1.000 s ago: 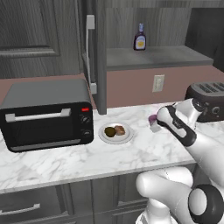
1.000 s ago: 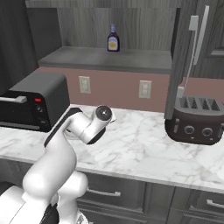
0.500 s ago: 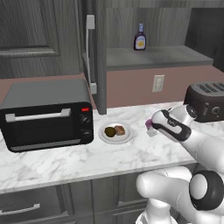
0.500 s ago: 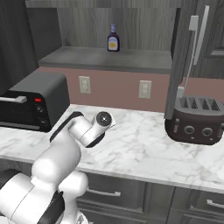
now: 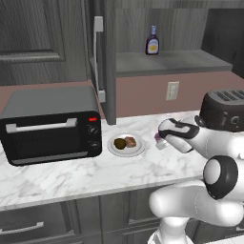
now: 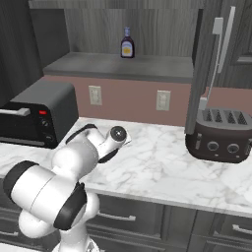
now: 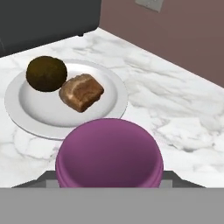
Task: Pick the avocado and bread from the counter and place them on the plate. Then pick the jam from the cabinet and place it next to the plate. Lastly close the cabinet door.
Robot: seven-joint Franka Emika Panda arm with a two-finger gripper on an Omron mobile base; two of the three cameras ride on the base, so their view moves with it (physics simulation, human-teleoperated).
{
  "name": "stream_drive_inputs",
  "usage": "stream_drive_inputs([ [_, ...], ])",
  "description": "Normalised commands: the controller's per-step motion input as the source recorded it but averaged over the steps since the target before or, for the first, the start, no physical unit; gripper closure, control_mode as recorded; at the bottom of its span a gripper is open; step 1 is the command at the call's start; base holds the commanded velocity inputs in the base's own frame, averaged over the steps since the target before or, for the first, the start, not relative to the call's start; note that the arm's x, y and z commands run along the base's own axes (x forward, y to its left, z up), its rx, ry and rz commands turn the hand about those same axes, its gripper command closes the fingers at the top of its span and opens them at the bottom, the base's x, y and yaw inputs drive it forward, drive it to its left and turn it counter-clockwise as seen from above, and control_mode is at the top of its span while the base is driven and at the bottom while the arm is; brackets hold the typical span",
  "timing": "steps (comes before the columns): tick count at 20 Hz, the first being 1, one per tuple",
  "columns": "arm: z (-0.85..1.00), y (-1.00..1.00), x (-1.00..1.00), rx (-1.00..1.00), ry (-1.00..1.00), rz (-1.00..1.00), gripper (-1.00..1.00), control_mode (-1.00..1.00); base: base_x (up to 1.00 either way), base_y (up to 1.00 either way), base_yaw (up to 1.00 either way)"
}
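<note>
A: Where is the jam (image 7: 109,153) sitting right now?

B: It is sitting between the fingers (image 5: 159,141), which are gripping it; in the hand view its purple body is filling the space just ahead of the hand, and in the left base view it is showing as a pink-purple spot at the fingers' end, low over the counter (image 5: 71,174).

A: And the plate (image 7: 109,107)?

B: It is lying just beyond the jam, ahead of the fingers and slightly to one side in the hand view, resting on the counter. The avocado (image 7: 46,73) and the bread (image 7: 81,92) are both lying on it, touching each other, the bread nearer the fingers.

A: Is the jam touching the counter?

B: I cannot tell; the jar's base is hidden by its own body.

A: What is standing around them?

B: A black toaster oven (image 5: 50,124) is sitting past the plate, farther from the fingers. A dark toaster (image 6: 219,135) is standing well apart on the other side. Up above, the cabinet (image 5: 162,62) is standing open, with a dark bottle (image 5: 152,41) with a yellow label on its shelf, and the cabinet door (image 5: 106,57) is swinging out edge-on, its silver handle (image 5: 97,52) facing the toaster oven
</note>
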Motion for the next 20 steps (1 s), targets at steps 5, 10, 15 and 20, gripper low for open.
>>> stream_drive_inputs([
  [5,-0.3,0.0,0.2,0.0,0.02,0.01,1.0,-1.0,0.0,0.0,0.0],
  [10,-0.31,-0.01,0.1,0.0,0.0,0.01,1.0,-1.0,0.0,0.0,0.0],
  [15,-0.32,-0.04,0.05,-0.01,0.0,0.02,1.0,-1.0,0.0,0.0,0.0],
  [20,-0.32,-0.04,0.04,-0.02,0.0,0.01,1.0,-1.0,0.0,0.0,0.0],
])
